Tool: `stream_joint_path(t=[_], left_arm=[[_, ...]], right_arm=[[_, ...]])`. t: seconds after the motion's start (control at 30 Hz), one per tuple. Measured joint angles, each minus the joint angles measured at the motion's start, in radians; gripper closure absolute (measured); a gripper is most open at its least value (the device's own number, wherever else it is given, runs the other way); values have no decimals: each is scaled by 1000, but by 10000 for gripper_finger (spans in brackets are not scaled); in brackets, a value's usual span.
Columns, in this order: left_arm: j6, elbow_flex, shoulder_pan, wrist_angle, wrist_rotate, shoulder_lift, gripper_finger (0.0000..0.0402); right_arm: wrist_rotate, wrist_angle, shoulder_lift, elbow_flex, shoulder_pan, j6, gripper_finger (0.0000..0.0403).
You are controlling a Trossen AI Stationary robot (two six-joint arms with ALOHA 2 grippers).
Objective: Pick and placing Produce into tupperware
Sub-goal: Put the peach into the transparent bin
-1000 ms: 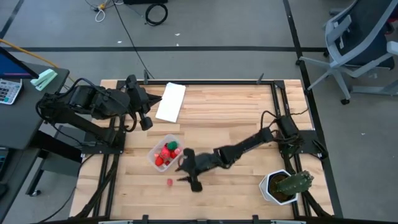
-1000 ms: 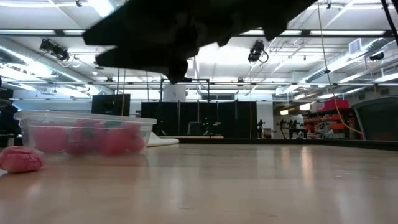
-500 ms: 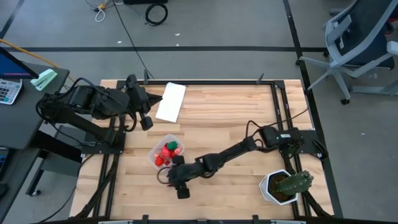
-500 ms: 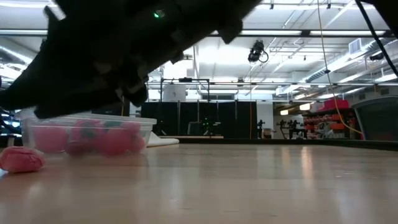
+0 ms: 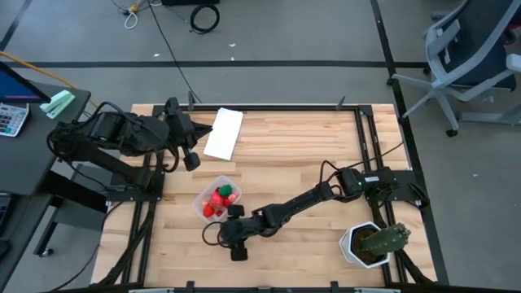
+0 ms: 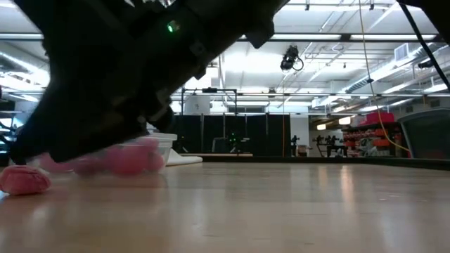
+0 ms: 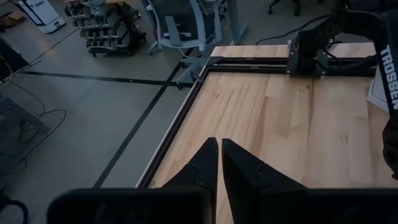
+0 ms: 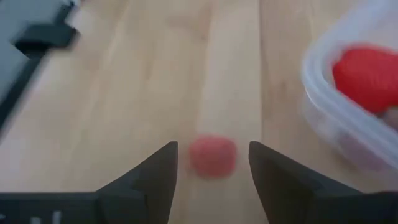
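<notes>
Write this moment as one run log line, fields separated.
right gripper: open, lined up on loose pink piece | left gripper: shut, waiting | tupperware: holds produce

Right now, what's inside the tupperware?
The tupperware holds several red pieces and one green piece. Anything beneath that top layer is covered. One pink piece lies outside on the table, between the open right tool's fingers.
</notes>
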Motion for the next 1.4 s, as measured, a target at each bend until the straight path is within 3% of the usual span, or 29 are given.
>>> stream_joint_path(t=[0.63, 1.4], left_arm=[[-3, 0, 0, 0, 0, 0, 374], [0, 0, 0, 1, 0, 0, 377]], right_arm=[[83, 71, 49, -2, -7, -62, 196], [40, 193, 63, -1, -17, -73, 196]])
